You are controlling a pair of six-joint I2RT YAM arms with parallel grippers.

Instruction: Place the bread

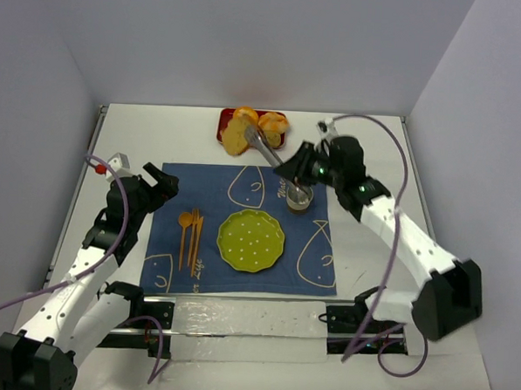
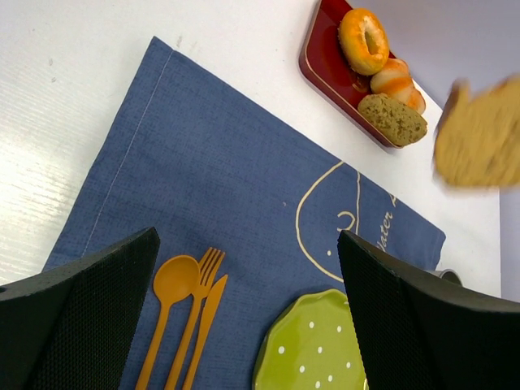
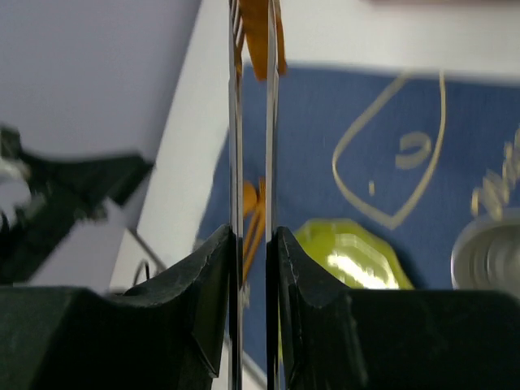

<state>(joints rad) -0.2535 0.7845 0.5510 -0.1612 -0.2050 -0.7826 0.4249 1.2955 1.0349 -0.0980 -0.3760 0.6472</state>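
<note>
My right gripper [image 1: 297, 166] [image 3: 253, 236] is shut on metal tongs [image 1: 267, 150] [image 3: 235, 122]. The tongs pinch one bread slice [image 1: 237, 135], held in the air over the red tray [image 1: 222, 127]. That slice shows blurred in the left wrist view [image 2: 479, 134] and edge-on in the right wrist view [image 3: 258, 24]. The smaller slice [image 2: 392, 119] lies on the red tray [image 2: 325, 69]. The green plate [image 1: 251, 240] [image 2: 313, 345] [image 3: 349, 252] sits bare on the blue placemat [image 1: 209, 184]. My left gripper [image 1: 161, 183] [image 2: 248, 240] is open and empty above the mat's left part.
A ring bagel [image 2: 363, 41] and a glossy bun [image 2: 396, 81] lie on the red tray. An orange spoon, fork and knife [image 1: 190, 231] [image 2: 183, 309] lie left of the plate. A glass [image 1: 299, 197] [image 3: 487, 252] stands on the mat below my right gripper.
</note>
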